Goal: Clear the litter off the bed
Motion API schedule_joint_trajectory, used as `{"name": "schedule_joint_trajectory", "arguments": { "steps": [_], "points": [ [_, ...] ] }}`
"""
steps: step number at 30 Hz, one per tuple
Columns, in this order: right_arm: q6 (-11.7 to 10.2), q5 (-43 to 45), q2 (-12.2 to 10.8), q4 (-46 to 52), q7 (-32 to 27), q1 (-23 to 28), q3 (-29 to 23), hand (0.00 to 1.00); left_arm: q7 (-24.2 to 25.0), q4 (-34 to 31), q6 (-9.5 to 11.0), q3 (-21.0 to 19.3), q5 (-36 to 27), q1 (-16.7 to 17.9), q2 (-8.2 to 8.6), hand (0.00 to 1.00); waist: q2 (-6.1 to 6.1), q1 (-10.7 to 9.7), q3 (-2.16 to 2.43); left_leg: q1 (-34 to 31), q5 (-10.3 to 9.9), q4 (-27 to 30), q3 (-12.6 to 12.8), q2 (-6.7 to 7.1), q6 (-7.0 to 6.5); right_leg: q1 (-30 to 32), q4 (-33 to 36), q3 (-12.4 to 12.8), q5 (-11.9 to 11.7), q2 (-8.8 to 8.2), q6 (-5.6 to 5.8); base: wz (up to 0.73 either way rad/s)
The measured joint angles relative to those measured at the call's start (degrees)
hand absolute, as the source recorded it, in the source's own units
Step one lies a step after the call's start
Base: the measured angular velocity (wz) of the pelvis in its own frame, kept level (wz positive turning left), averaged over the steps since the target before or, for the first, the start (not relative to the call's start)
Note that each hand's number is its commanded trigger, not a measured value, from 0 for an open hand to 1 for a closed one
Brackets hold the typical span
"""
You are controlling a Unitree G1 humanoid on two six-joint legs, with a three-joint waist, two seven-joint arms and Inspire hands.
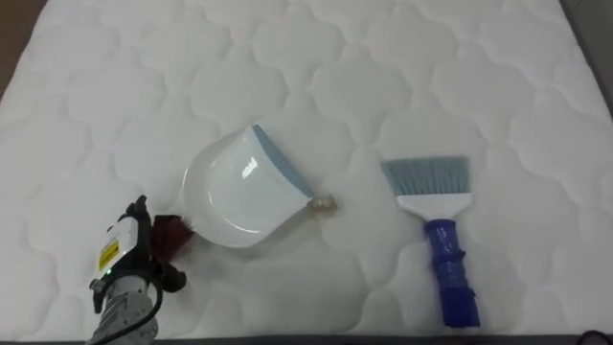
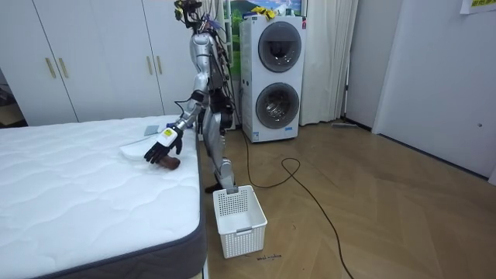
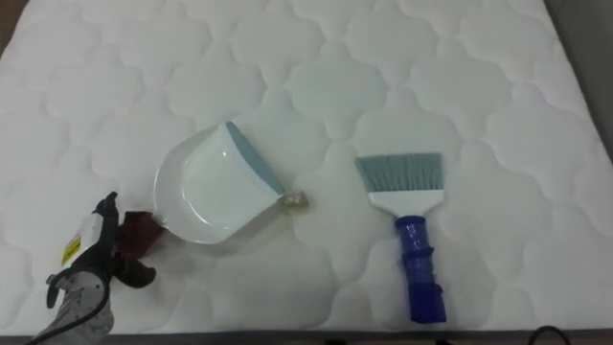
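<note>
Left eye view | bed (image 1: 383, 77) | left hand (image 1: 129, 261): fingers open beside dustpan (image 1: 239, 192) handle | crumb (image 1: 323, 202) touching dustpan lip | brush (image 1: 436, 225) lying apart, right | step: reaching for dustpan | next, likely: take brush, sweep crumb in
</note>
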State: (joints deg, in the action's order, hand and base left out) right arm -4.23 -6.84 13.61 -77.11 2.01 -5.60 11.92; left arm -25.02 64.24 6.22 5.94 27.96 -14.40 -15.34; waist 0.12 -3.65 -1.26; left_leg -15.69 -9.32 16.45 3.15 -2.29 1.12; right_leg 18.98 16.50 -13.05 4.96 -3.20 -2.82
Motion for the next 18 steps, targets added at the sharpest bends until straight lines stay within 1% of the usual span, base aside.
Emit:
{"name": "schedule_joint_trajectory", "arguments": {
  "steps": [4, 6, 8, 10, 11, 12, 14, 16, 18],
  "points": [
    [0.0, -0.1, 0.2, 1.3, -0.3, -0.1, 0.4, 0.0, 1.7, 0.4, -0.1, 0.0, -0.5, -0.5, 0.01, 0.0, -0.17, -0.9, -0.09, -2.1, -0.2, 2.2, 0.2, 0.64, -0.31, 2.6, 3.8, 0.1, 1.8, -1.11, 0.09, 0.11],
    [0.0, 0.4, 0.2, 2.0, -0.6, 0.0, 0.3, 0.0, 2.2, 1.4, 0.0, 0.0, -0.4, -2.1, 0.01, 0.0, -0.26, -1.0, -0.21, -3.7, -0.3, 3.7, 0.3, 0.88, -0.45, 4.3, 5.5, 0.1, 2.4, -1.67, 0.06, 0.07],
    [0.0, 0.4, 0.2, 2.4, -0.6, 0.0, 0.3, 0.0, 2.6, 3.7, 0.0, 0.0, -0.4, -3.7, -0.07, 0.0, -0.35, -0.9, -0.51, -4.2, -0.7, 4.7, 0.3, 0.75, -0.49, 4.4, 5.5, 0.2, 2.4, -1.55, 0.06, 0.03],
    [0.0, 0.3, 0.2, 2.9, -0.7, 0.0, 0.3, 0.0, 3.2, 4.8, 0.0, 0.0, -0.5, -4.6, -0.24, 0.0, -0.35, -0.9, -0.64, -4.9, -1.1, 5.3, 0.4, 0.53, -0.54, 4.9, 5.6, 0.2, 2.4, -1.38, 0.12, -0.03],
    [0.0, -0.2, 0.2, 3.3, -0.8, -0.1, 0.6, 0.0, 3.2, 5.4, 0.0, 0.4, -1.7, -5.0, -0.43, 0.0, -0.49, -0.9, -0.81, -5.6, -1.4, 5.5, 1.2, 0.24, -0.69, 5.6, 6.1, 0.4, 2.4, -1.34, 0.18, -0.11],
    [0.0, -0.4, 0.2, 3.5, -0.9, -0.2, 0.7, 0.0, 3.3, 6.0, -0.1, 1.2, -2.7, -5.2, -0.78, 0.0, -0.47, -1.0, -0.92, -6.6, -1.7, 6.5, 1.3, 0.02, -0.76, 6.3, 6.3, 0.5, 2.2, -1.22, 0.17, -0.1],
    [0.0, -0.4, 0.2, 3.6, -0.9, -0.2, 0.9, 0.0, 3.4, 6.7, -0.1, 1.3, -3.3, -5.6, -1.07, 0.0, -0.46, -1.1, -0.94, -7.8, -1.9, 7.3, 1.3, -0.13, -0.8, 7.2, 6.4, 0.5, 1.9, -0.8, 0.18, -0.05],
    [0.0, -0.4, 0.2, 3.6, -0.9, -0.2, 1.1, 0.0, 3.4, 6.7, -0.1, 1.2, -3.5, -6.1, -1.38, 0.0, -0.39, -1.2, -1.07, -9.0, -2.1, 8.1, 1.3, -0.34, -0.84, 8.1, 6.4, 0.4, 1.6, -0.7, -0.12, -0.04],
    [0.0, -0.3, 0.2, 3.5, -1.0, -0.3, 1.6, 0.0, 3.2, 6.9, 0.0, 1.2, -3.7, -7.1, -1.98, 0.0, -0.17, -1.2, -1.42, -10.5, -2.4, 9.0, 1.4, -0.57, -0.86, 9.2, 6.9, 0.3, 1.2, -0.72, -0.21, -0.06]
  ]
}}
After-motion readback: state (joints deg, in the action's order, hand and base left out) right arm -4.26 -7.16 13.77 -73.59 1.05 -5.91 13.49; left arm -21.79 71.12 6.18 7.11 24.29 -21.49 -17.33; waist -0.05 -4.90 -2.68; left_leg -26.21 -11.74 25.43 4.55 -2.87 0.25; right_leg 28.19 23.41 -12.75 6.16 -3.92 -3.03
